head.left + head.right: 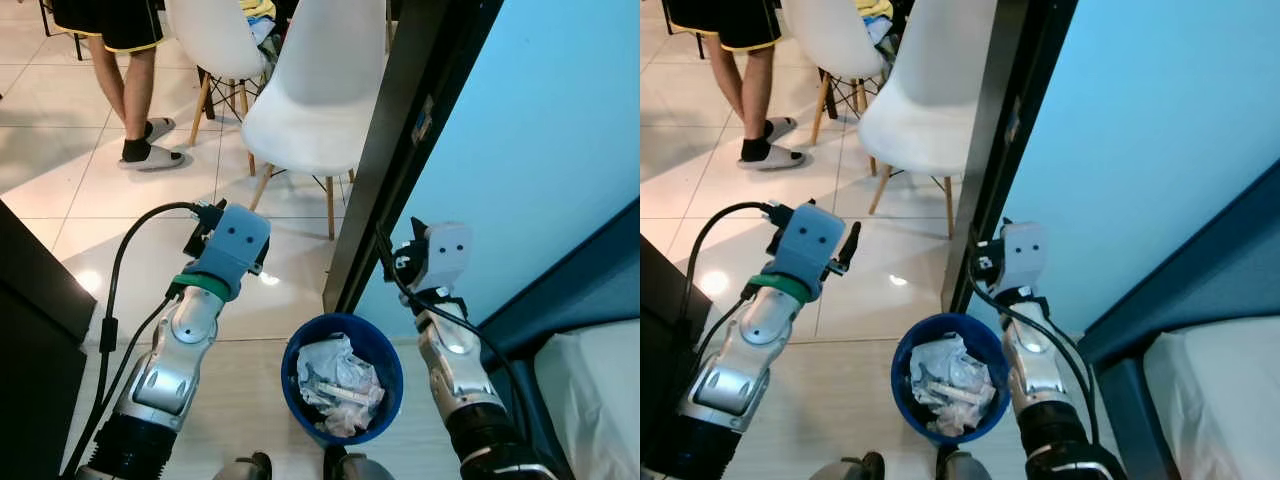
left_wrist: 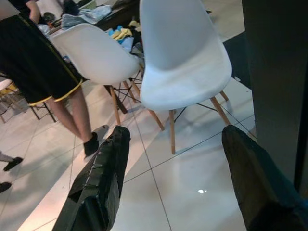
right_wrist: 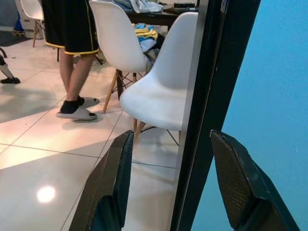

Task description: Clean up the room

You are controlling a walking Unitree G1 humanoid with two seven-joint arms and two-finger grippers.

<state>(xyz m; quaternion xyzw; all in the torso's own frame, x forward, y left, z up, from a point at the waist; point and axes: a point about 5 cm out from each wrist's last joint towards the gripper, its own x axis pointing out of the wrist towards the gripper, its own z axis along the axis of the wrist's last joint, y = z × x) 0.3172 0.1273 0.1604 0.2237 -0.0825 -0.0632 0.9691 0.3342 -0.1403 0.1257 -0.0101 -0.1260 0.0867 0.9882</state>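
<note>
The person [image 1: 125,60] beside the white chair [image 1: 315,95] is cut off above the shorts. The chair's backrest top is cropped. Items among the crumpled paper in the blue bin [image 1: 343,375] below it cannot be identified.

Glossy floor tiles [image 1: 70,130]; smooth, seemingly plastic chair [image 1: 320,100]; wooden legs.

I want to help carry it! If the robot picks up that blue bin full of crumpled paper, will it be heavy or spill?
Probably light: the blue bin holds mostly crumpled paper. It looks stiff enough to keep its round shape. The paper is heaped near the rim, so tilting could drop some.
</note>
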